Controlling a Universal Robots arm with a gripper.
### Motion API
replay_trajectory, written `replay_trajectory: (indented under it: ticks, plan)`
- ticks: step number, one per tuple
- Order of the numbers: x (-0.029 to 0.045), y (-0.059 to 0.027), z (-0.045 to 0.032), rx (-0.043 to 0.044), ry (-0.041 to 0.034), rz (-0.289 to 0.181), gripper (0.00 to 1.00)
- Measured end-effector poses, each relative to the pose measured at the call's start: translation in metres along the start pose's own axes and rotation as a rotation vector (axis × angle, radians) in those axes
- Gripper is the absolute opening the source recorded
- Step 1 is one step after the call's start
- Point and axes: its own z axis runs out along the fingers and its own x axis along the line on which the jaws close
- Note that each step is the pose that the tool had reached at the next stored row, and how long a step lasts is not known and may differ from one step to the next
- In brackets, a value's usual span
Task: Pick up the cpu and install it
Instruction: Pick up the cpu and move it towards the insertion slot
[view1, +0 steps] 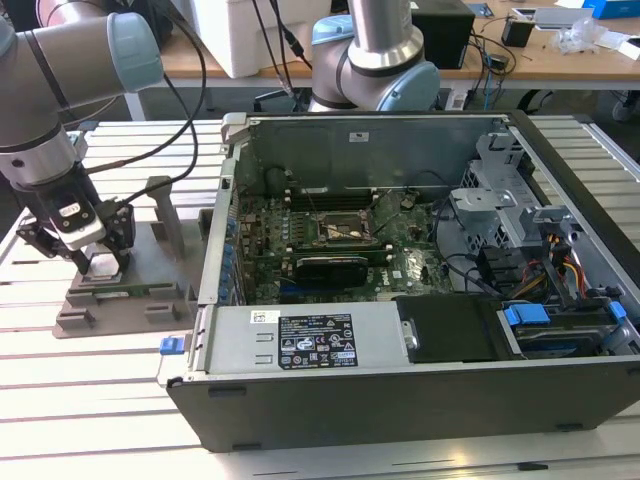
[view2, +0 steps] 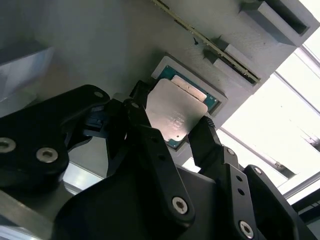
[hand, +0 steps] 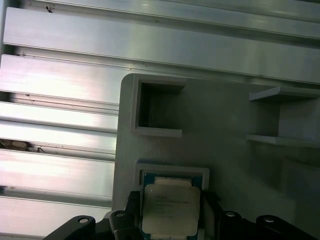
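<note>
The small square cpu (hand: 169, 207) with its shiny silver-grey metal top lies in a shallow framed recess of the flat grey plastic holder tray (hand: 235, 165). The black two-fingered gripper (view2: 172, 125) pinches it by two opposite edges. On the tray beside the recess are an empty square pocket (hand: 157, 112) and upright ledges, the ribbed aluminium tabletop (hand: 55, 75) lies under the tray, and the open dark computer case (view1: 400, 345) with its black-framed motherboard socket (view1: 345, 230) stands just beside the tray.
</note>
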Motion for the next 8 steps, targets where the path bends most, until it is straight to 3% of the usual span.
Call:
replay_trajectory:
  ticks: [3,8]
  plan:
    - [0.0,0.0,-0.0001,0.0001,0.0002,0.0,0.55]
    - [0.0,0.0001,0.0,0.0,0.0,0.0,0.55]
